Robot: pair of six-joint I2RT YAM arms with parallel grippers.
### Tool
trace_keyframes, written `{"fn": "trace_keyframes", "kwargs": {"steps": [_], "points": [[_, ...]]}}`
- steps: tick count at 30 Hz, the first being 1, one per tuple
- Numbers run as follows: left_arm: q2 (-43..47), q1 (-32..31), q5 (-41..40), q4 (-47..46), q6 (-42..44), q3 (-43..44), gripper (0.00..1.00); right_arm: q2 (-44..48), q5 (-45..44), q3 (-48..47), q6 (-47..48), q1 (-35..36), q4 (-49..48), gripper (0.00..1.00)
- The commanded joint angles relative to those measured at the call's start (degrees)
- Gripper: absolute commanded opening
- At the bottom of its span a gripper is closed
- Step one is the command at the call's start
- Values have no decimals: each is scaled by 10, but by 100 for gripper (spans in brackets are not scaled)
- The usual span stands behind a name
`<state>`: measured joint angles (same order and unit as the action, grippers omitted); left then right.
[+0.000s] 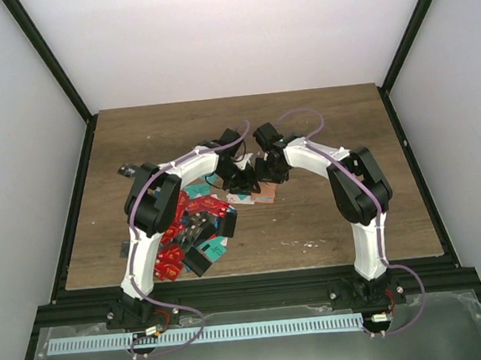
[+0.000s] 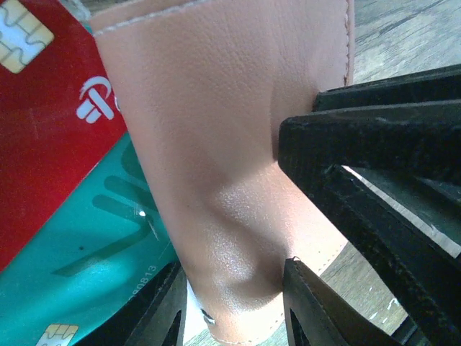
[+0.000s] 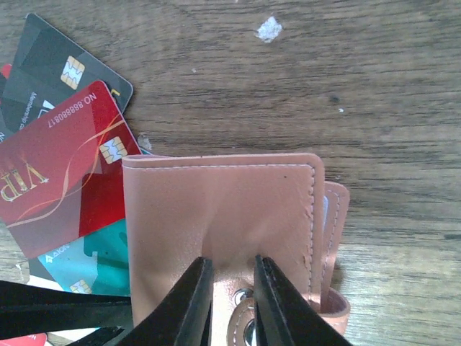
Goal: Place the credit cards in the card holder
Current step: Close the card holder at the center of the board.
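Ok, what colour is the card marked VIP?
The VIP card is dark red with thin light swirls; best in the right wrist view.

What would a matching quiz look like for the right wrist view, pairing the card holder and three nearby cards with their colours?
Things:
1. card holder
2. VIP card
3. topmost chip card
4. card peeking out below the VIP card

Colours:
a. teal
b. black
c. salmon pink
d. red

Pairs: 1-c, 2-d, 3-b, 4-a
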<state>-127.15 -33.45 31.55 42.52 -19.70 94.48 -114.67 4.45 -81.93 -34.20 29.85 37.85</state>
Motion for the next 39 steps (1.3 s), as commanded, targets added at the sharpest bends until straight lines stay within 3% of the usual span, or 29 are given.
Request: {"fn": "trace_keyframes", "kwargs": {"steps": [1,16,26,39], "points": [[-10,-4,-15,4,5,-15,39,-13,-13,-6,-14,2,-18,21],[37,0,-23,14,18,-12,40,-3,8,31,-28,-5,-59,15],[80,6,-13,26,37,4,44,51,113,51,-17,-43,-108,14],[19,5,19,22,25,63,44,52,166,65,42,-90,-131,14]]}}
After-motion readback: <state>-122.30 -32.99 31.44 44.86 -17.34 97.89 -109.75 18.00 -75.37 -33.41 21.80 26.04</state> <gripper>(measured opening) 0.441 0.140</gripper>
